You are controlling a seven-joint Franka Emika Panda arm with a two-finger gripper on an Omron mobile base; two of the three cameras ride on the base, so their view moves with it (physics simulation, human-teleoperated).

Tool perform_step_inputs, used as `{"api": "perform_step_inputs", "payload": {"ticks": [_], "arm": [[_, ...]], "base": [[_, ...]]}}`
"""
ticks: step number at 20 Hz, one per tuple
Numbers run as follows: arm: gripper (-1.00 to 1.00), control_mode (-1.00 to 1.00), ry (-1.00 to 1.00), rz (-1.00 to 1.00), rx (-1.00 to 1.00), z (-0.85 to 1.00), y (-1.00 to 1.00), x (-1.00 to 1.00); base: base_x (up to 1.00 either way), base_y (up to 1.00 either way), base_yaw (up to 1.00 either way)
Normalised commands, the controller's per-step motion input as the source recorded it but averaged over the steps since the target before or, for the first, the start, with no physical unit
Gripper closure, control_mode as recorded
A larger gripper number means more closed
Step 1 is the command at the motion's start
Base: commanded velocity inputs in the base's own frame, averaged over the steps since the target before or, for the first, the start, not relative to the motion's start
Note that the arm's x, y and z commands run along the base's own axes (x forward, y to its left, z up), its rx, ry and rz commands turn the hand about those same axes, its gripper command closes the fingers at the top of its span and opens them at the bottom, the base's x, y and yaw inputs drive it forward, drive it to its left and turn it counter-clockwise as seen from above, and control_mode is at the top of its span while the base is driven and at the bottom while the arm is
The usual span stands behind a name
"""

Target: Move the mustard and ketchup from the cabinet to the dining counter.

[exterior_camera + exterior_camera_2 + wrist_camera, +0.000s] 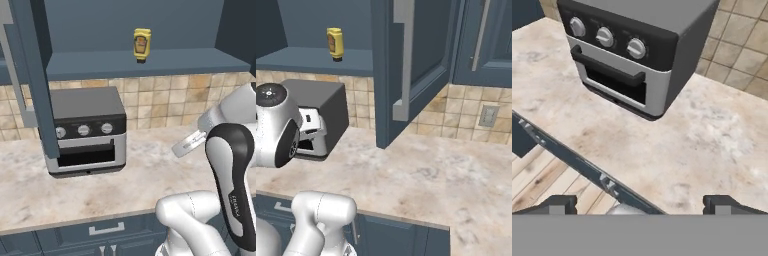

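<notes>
The mustard (142, 44) is a squat yellow squeeze bottle with a label, standing alone on the shelf of the open cabinet (165, 63). In the right base view the mustard (335, 43) sits on the cabinet shelf, left of the open door. The ketchup is out of view, and so is the dining counter. My gripper (642, 206) is open with nothing between its fingers. It hangs low over the marble counter, well below and to the right of the mustard. In the hand view it looks down at the counter in front of the toaster oven.
A black and silver toaster oven (87, 131) stands on the marble kitchen counter (75, 190) under the shelf. An open cabinet door (34, 80) juts out left of it. Another open door (416, 65) with a long silver handle hangs over the counter. Blue drawers (105, 235) run below.
</notes>
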Motion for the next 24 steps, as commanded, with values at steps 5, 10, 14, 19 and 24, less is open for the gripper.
{"api": "perform_step_inputs", "payload": {"ticks": [5, 10, 14, 19, 24], "arm": [[-1.00, -1.00, -0.01, -0.01, 0.00, 0.45, 0.00, 0.18], [-1.00, -1.00, 0.00, -0.01, 0.04, 0.45, 0.00, 0.19], [-1.00, -1.00, -0.05, 0.00, 0.00, 0.35, 0.00, 0.27], [-1.00, -1.00, -0.15, 0.02, 0.00, 0.39, -0.09, 0.23], [-1.00, -1.00, -0.10, 0.00, 0.00, 0.32, -0.03, 0.36]], "base": [[0.00, 0.00, 0.00], [0.00, 0.00, 0.00], [0.00, 0.00, 0.00], [0.00, 0.00, 0.00], [0.00, 0.00, 0.00]]}}
